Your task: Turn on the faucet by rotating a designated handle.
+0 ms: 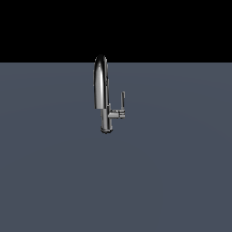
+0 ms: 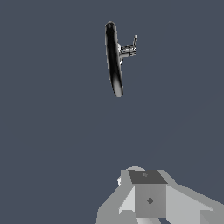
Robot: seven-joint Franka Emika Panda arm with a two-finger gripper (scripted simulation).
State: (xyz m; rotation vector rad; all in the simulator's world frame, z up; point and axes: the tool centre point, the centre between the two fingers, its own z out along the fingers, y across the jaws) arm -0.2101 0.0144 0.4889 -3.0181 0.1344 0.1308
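The chrome faucet (image 1: 102, 90) stands upright on the grey floor in the middle of the exterior view. Its arched spout faces the camera. The handle (image 1: 123, 99), a thin lever, points straight up from a short side stem on the exterior view's right. The wrist view looks down on the faucet (image 2: 113, 61) from above, with the handle (image 2: 135, 41) small beside it. Grey parts of my gripper (image 2: 148, 192) show at that picture's edge, far from the faucet and touching nothing. Whether its fingers are open or shut does not show. The arm is out of the exterior view.
A flat grey-blue surface (image 1: 172, 181) spreads around the faucet in every direction, under a black background (image 1: 181, 27). No other object is in view.
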